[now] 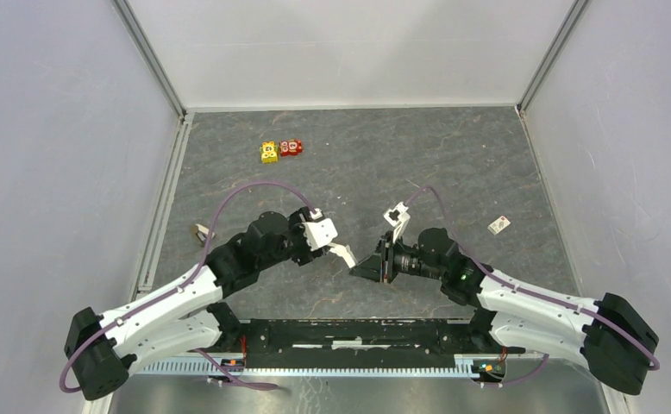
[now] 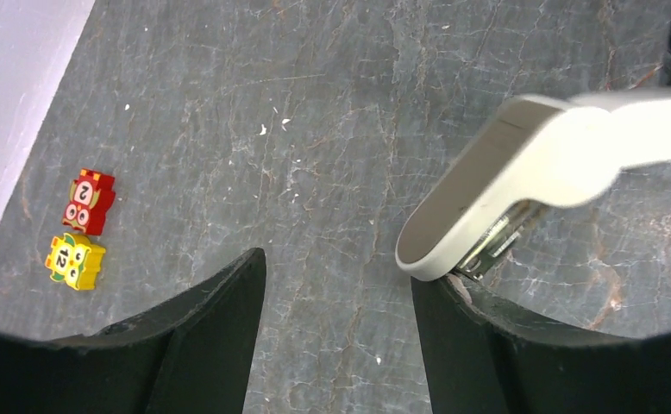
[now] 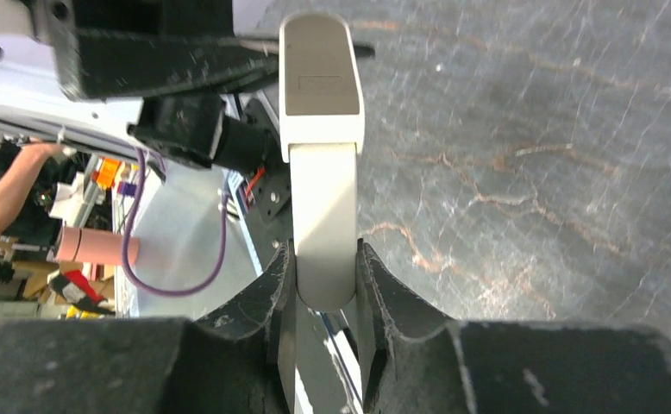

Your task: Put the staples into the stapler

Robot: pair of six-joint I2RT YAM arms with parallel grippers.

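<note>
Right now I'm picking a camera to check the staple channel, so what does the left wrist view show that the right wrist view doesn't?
Only the left wrist view: the stapler seen from its underside with its grey metal parts, the red block, the yellow block, and the left gripper open, the stapler's tip just above one finger. Only the right wrist view: the right gripper shut on one end of the stapler, and its flat top face. Both: the cream stapler over the grey table.
</note>
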